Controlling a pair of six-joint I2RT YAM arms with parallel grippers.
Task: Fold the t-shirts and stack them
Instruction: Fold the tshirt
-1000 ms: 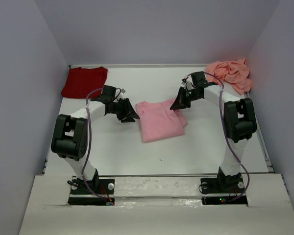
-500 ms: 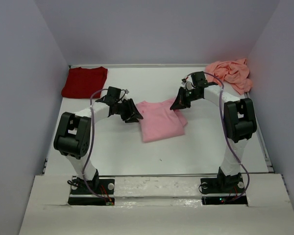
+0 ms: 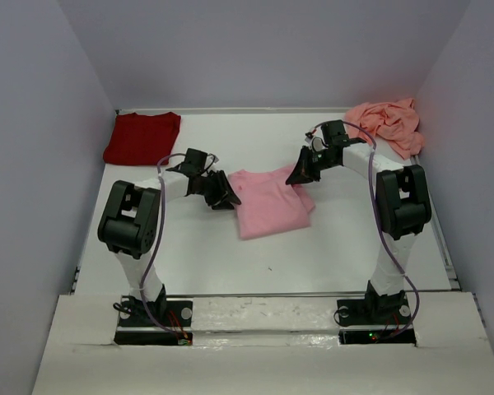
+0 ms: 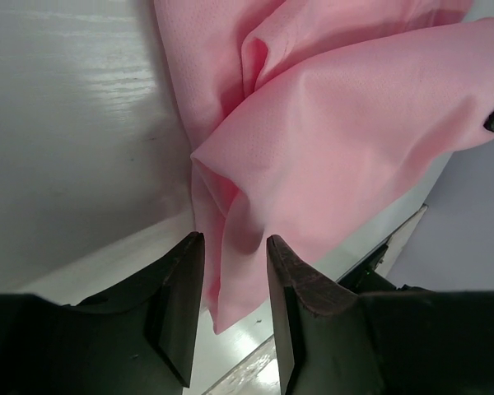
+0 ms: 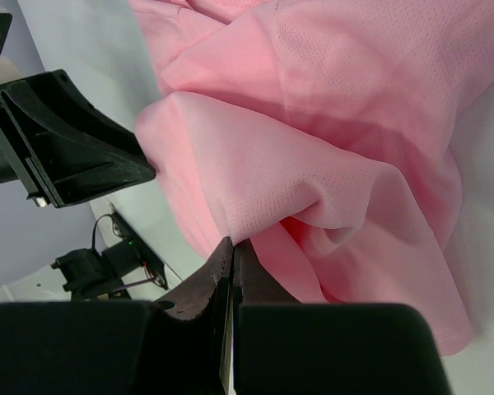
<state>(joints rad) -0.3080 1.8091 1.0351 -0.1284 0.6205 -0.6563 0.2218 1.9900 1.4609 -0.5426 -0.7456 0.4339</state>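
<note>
At the middle of the table (image 3: 189,247) lies the light pink t-shirt (image 3: 267,206), partly folded; the right gripper (image 3: 300,175) pinches a fold at its right edge, probably to carry that side over; the left gripper (image 3: 224,197) is spread astride the left edge, not yet closed; the dark red t-shirt (image 3: 142,137) sits folded far left, the salmon-pink t-shirt (image 3: 387,122) crumpled far right; the table is smooth and white, enclosed by plain pale walls (image 3: 255,49).

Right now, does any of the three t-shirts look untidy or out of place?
The salmon-pink cloth t-shirt lies crumpled in the far right corner, unlike the folded dark red cloth t-shirt at far left. The light pink cloth t-shirt is bunched.
</note>
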